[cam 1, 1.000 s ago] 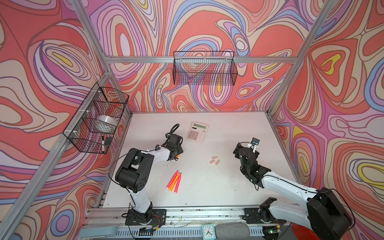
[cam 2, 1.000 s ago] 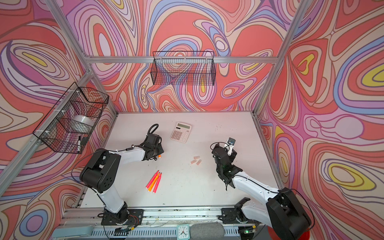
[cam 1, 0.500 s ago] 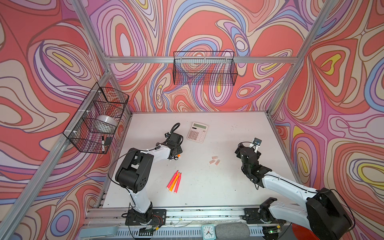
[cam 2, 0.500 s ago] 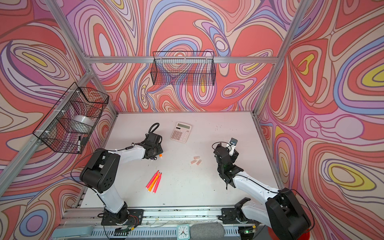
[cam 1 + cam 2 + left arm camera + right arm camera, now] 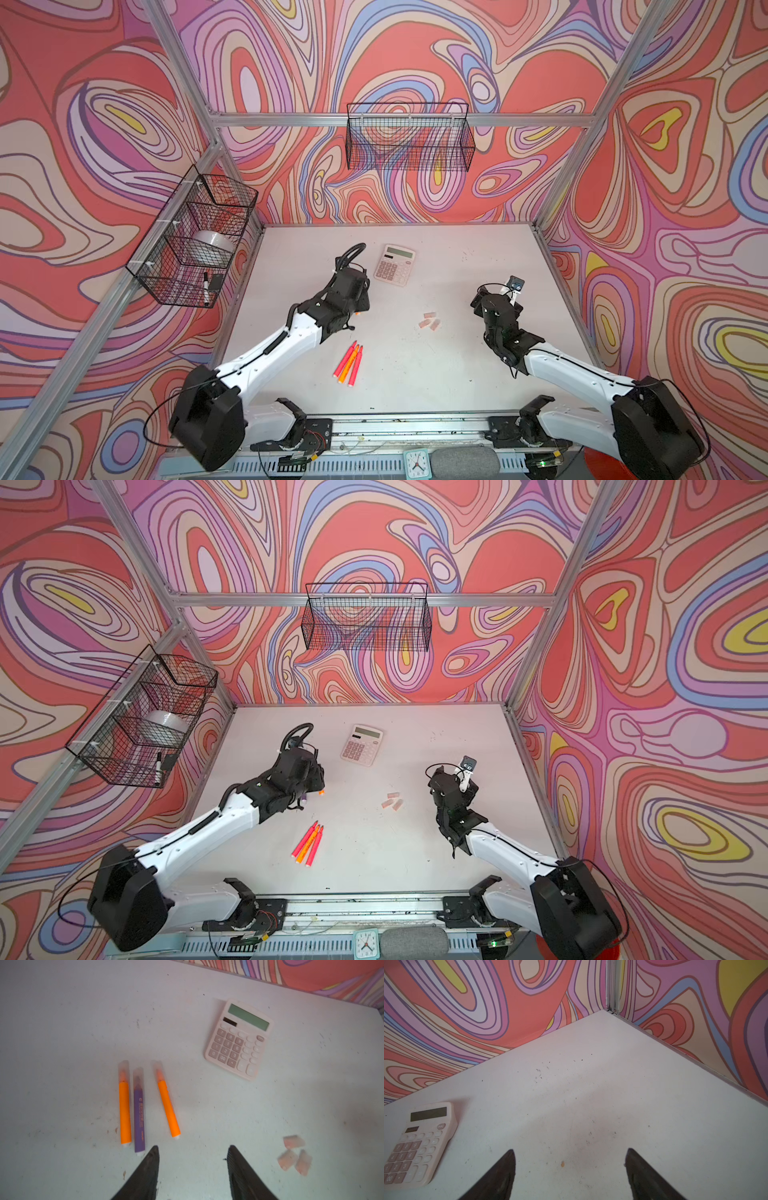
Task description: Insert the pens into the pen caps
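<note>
In the left wrist view two orange pens [image 5: 125, 1111] [image 5: 168, 1107] and a purple pen [image 5: 139, 1118] lie side by side on the white table, each wearing a translucent pen cap [image 5: 123, 1070]. My left gripper [image 5: 193, 1150] hangs open and empty just short of their blunt ends. Three loose pen caps [image 5: 294, 1155] lie in a cluster off to one side, also visible in both top views [image 5: 430, 322] [image 5: 392, 802]. Three uncapped pens [image 5: 349, 365] [image 5: 307, 845], pink-red and orange, lie near the table's front. My right gripper [image 5: 571, 1155] is open over bare table, right of the caps [image 5: 492, 305].
A pale pink calculator [image 5: 395, 264] [image 5: 417, 1142] lies behind the pens, between the arms. Wire baskets hang on the back wall [image 5: 409, 137] and left wall [image 5: 195, 237]; the left one holds a tape roll and a black-capped marker [image 5: 205, 282].
My left gripper has gone from shut to open, and an orange capped pen now lies free beside the other two. The right arm has barely shifted.
</note>
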Controlling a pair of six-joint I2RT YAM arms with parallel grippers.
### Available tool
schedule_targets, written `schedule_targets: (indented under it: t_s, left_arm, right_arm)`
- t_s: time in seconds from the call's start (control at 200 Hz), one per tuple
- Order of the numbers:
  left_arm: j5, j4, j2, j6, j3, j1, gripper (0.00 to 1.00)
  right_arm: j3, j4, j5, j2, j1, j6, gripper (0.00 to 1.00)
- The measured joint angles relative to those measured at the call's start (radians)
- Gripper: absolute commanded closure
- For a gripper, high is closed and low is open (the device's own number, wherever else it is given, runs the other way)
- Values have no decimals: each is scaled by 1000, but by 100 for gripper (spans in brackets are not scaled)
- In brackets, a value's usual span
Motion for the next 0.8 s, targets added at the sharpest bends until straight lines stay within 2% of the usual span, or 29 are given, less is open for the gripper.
schedule_targets:
  t_s: [0.095,0.29,0.576,0.801]
  left_arm:
    - [23,-45,-82,-4,-112,-66,47]
    - [69,-137,-151,-46,-283,-164,49]
    - [79,-171,-163,-99,-300,-262,52]
    - [69,-172,-103,-131,-312,-305,54]
  right_arm:
    - [0,-10,-3,0,-2,4,15]
    - [0,-37,-11,-10,-10,11,13]
    - [0,-55,-26,-20,-20,18,13]
    - [5,-61,-43,-3,-23,19,13]
